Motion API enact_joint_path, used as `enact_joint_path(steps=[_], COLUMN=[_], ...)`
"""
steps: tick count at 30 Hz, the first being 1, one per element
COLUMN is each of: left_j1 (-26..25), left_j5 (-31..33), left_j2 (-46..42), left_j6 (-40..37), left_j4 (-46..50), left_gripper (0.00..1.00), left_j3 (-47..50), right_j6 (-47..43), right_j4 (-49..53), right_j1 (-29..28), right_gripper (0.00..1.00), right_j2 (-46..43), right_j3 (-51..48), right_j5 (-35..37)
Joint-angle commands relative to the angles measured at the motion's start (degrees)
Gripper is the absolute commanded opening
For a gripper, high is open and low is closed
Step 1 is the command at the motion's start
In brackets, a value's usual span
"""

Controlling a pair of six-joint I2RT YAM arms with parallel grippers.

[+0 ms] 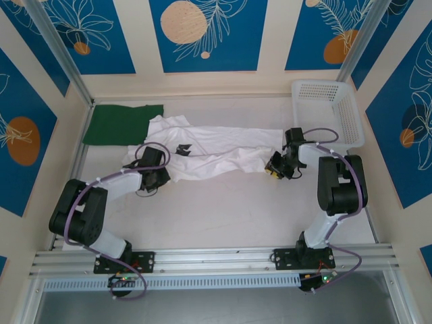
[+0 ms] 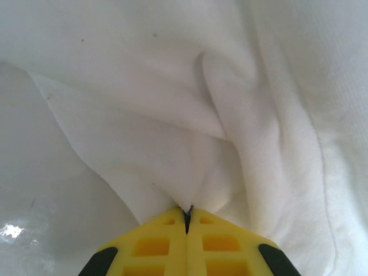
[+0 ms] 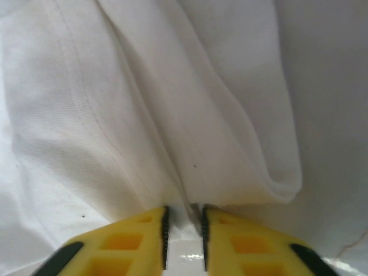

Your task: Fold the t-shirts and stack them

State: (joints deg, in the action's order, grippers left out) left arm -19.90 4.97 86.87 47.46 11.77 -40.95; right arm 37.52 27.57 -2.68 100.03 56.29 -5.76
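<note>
Left pincer [image 2: 187,210] pinching, right pincer [image 3: 184,211] closing on white t-shirt [image 1: 223,142], rumpled, stretched lengthwise.

The pale table [image 1: 223,209] carries a crumpled white t-shirt [image 1: 216,145] stretched across its middle from nine toward three o'clock, a flat dark green t-shirt [image 1: 118,125] at ten o'clock touching the white one's edge, and a white mesh basket [image 1: 321,86] at two o'clock.

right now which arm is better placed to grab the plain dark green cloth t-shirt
left, probably: left gripper, shut on the white cloth t-shirt, sits close to the dark green t-shirt; right gripper is well to the right
</note>
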Motion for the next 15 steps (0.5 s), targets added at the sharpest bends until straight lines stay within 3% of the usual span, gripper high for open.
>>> enact_joint_path(steps=[1, 6, 15], left_j1=[0.1, -0.7, -0.7], left_j5=[0.1, 1.8, 4.2], left_j2=[-1.7, -4.3, -14.6], left_j6=[-0.7, -1.3, -4.0], left_j4=[-0.4, 1.4, 9.7], left_gripper=[0.0, 0.0, 0.0], left_j3=[0.8, 0.7, -1.0], right_j6=[0.5, 0.4, 0.8], right_j4=[0.2, 0.3, 1.0], right_j1=[-0.3, -0.3, 0.1], right_gripper=[0.13, 0.0, 0.0], right_j2=[1.0, -1.1, -10.2], right_j3=[2.0, 1.1, -2.1], right_j5=[-1.6, -1.2, -4.1])
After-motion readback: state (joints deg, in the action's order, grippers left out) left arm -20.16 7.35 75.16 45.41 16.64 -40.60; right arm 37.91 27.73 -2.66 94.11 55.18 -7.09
